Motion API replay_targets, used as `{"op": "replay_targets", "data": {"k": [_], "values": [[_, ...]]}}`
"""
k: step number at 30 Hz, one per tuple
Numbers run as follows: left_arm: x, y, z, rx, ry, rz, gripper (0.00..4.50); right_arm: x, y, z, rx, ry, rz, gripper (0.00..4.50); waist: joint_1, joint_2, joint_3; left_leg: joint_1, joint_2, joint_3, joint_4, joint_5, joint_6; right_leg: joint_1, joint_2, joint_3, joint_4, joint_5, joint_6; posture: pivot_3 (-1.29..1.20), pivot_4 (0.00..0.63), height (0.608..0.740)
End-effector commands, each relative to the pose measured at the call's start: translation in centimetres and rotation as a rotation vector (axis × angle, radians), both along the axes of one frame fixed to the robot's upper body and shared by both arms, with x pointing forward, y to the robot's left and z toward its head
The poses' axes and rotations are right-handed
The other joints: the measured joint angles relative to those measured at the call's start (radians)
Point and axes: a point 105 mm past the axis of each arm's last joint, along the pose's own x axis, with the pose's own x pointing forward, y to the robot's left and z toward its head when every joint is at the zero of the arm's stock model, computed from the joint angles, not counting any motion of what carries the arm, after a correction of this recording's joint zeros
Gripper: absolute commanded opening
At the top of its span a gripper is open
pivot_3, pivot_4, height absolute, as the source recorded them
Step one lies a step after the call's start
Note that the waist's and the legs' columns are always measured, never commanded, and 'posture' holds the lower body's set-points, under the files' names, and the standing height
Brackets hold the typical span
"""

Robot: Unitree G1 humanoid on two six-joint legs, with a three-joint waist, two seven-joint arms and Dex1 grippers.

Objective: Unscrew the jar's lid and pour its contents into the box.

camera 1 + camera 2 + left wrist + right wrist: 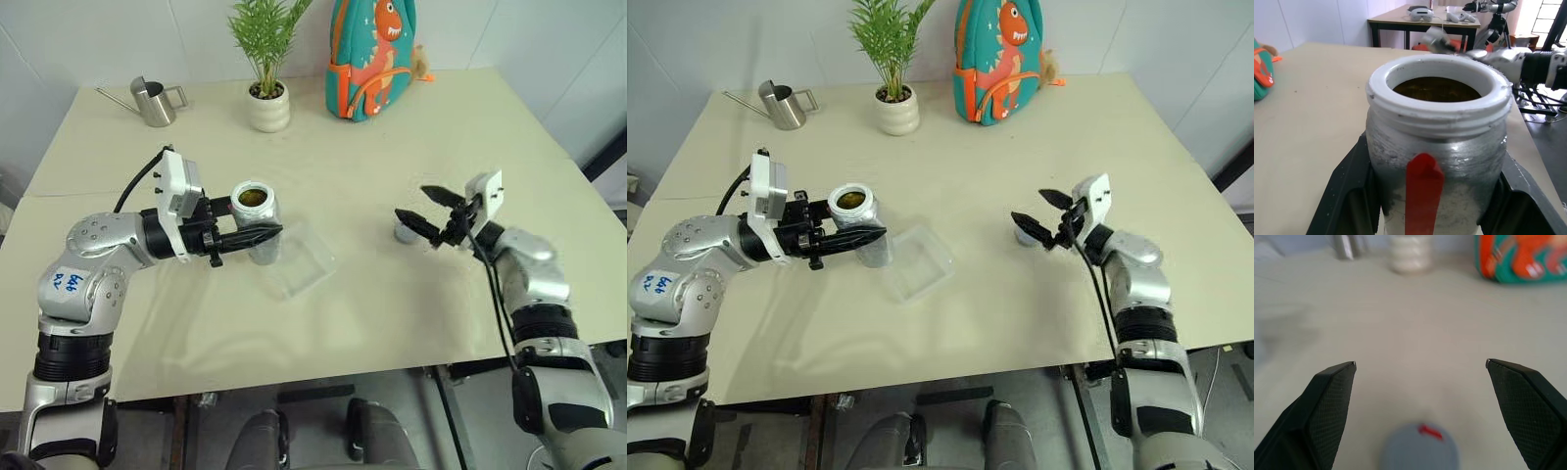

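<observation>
Lid step done — round flat grey lid with red mark sits on the beige table, under the right gripper, whose fingers stand wide and empty. Left gripper clamps the open silver-grey metallic jar with red stripe, upright, brown contents inside. Clear shallow plastic box lies just beside it — pouring not yet done.

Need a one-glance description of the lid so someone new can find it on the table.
Start at the beige table and go to the robot's right hand, which is open. The lid lies flat on the tabletop just under that hand, apart from the open jar held in the left hand. It is a small round grey cap with a red mark on top.
</observation>
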Motion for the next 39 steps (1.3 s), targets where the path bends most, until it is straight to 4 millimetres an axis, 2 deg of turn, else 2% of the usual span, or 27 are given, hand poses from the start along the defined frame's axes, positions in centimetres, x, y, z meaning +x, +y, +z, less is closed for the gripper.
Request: {"op": "replay_targets", "data": {"k": [1, 3, 6, 8, 10, 13, 17, 21, 22, 25, 26, 28, 33, 39], "values": [[0.6, 0.4, 1.1, 0.012, -0.072, 0.016, 1.99, -3.9, 2.9, 2.5, -0.073, -0.009, 0.253, 4.48, 0.001, 0.0, 0.0, 0.0, 0.0, 0.0, 0.0, 0.0, 0.0, 0.0, 0.0, 0.0, 0.0, 0.0, 0.0, 0.0, 0.15, 0.74], [1.4, 0.6, 1.6, 0.001, -0.104, 0.047, 1.99, -6.0, 4.1, 2.7, -0.122, 0.018, 0.352, 4.48, 0.003, 0.0, 0.0, 0.001, 0.0, 0.001, 0.0, 0.0, 0.0, 0.0, 0.001, 0.0, 0.0, 0.0, 0.0, 0.0, 0.15, 0.74], [2.4, 0.8, 2.2, 0.011, -0.148, 0.083, 1.99, -8.1, 5.2, 2.3, -0.187, 0.045, 0.434, 4.48, 0.012, 0.0, 0.0, 0.0, 0.0, 0.002, 0.001, -0.001, 0.0, 0.0, 0.0, 0.0, 0.0, 0.0, -0.001, 0.0, 0.15, 0.74], [2.8, 0.9, 2.1, 0.045, -0.164, 0.098, 1.99, -8.8, 5.5, 2.0, -0.212, 0.05, 0.448, 4.48, 0.021, 0.0, 0.0, 0.0, 0.0, 0.002, 0.001, -0.001, 0.0, 0.0, 0.0, 0.0, 0.0, 0.001, -0.001, 0.0, 0.15, 0.74], [4.0, 1.2, 1.8, 0.09, -0.159, 0.168, 1.99, -8.9, 5.6, 1.7, -0.212, 0.051, 0.441, 4.48, 0.026, -0.001, 0.0, 0.001, 0.0, 0.004, 0.001, -0.001, 0.0, 0.0, 0.0, 0.0, -0.001, 0.002, -0.001, 0.0, 0.15, 0.74], [5.2, 0.7, 1.5, 0.152, -0.223, 0.218, 1.99, -8.8, 5.8, 0.8, -0.219, 0.052, 0.42, 4.48, 0.032, -0.001, 0.0, 0.001, -0.001, 0.004, 0.001, -0.001, 0.0, 0.0, 0.0, 0.0, -0.001, 0.002, -0.001, 0.0, 0.15, 0.74], [6.0, -0.8, 0.5, 0.401, -0.53, 0.287, 1.99, -8.5, 5.7, 0.0, -0.22, 0.045, 0.389, 4.48, 0.041, -0.001, 0.0, 0.0, -0.001, 0.005, 0.001, -0.002, 0.001, -0.001, 0.0, 0.0, -0.002, 0.002, -0.001, 0.0, 0.15, 0.74], [6.6, -1.8, 0.7, 0.515, -0.852, 0.357, 1.99, -8.3, 5.7, -0.5, -0.21, 0.045, 0.367, 4.48, 0.049, -0.001, 0.0, -0.001, -0.005, 0.005, 0.001, -0.002, 0.001, -0.002, 0.0, 0.0, -0.003, 0.002, -0.001, 0.0, 0.15, 0.74], [6.7, -2.1, 0.7, 0.563, -0.961, 0.376, 1.99, -8.2, 5.7, -0.6, -0.206, 0.044, 0.36, 4.48, 0.05, -0.001, 0.0, -0.001, -0.005, 0.005, 0.001, -0.002, 0.001, -0.002, 0.0, 0.0, -0.003, 0.002, -0.001, 0.0, 0.15, 0.74], [6.5, -3.3, 0.6, 0.806, -1.474, 0.355, 1.99, -7.9, 5.7, -0.6, -0.181, 0.042, 0.339, 4.48, 0.05, -0.002, 0.0, -0.001, -0.005, 0.005, 0.001, -0.002, 0.001, -0.002, 0.0, 0.0, -0.002, 0.003, -0.001, 0.0, 0.15, 0.74], [6.1, -3.8, 0.4, 0.851, -1.626, 0.314, 1.99, -7.8, 5.7, -0.6, -0.175, 0.043, 0.335, 4.48, 0.05, -0.002, 0.0, -0.001, -0.005, 0.006, 0.0, -0.002, 0.001, -0.002, 0.0, 0.0, -0.003, 0.003, -0.001, 0.0, 0.15, 0.74], [5.8, -4.6, 0.3, 0.839, -1.79, 0.281, 1.99, -7.7, 5.8, -0.7, -0.167, 0.045, 0.328, 4.48, 0.05, -0.002, 0.0, -0.001, -0.005, 0.007, 0.0, -0.002, 0.002, -0.003, 0.0, 0.001, -0.003, 0.004, -0.001, 0.0, 0.15, 0.74], [5.9, -5.5, 0.3, 0.83, -2.097, 0.237, 1.99, -7.4, 6.0, -0.5, -0.143, 0.042, 0.318, 4.48, 0.052, -0.002, 0.0, -0.002, 0.0, 0.009, 0.0, -0.003, 0.004, -0.004, 0.0, 0.001, -0.003, 0.004, -0.001, 0.0, 0.15, 0.74], [5.7, -5.4, 1.3, 0.792, -2.283, 0.242, 1.99, -7.2, 6.2, -0.5, -0.124, 0.041, 0.308, 4.48, 0.05, -0.002, 0.0, -0.007, 0.0, 0.011, 0.001, -0.003, 0.004, -0.01, 0.0, 0.001, -0.001, 0.004, -0.001, 0.0, 0.15, 0.74]]}}
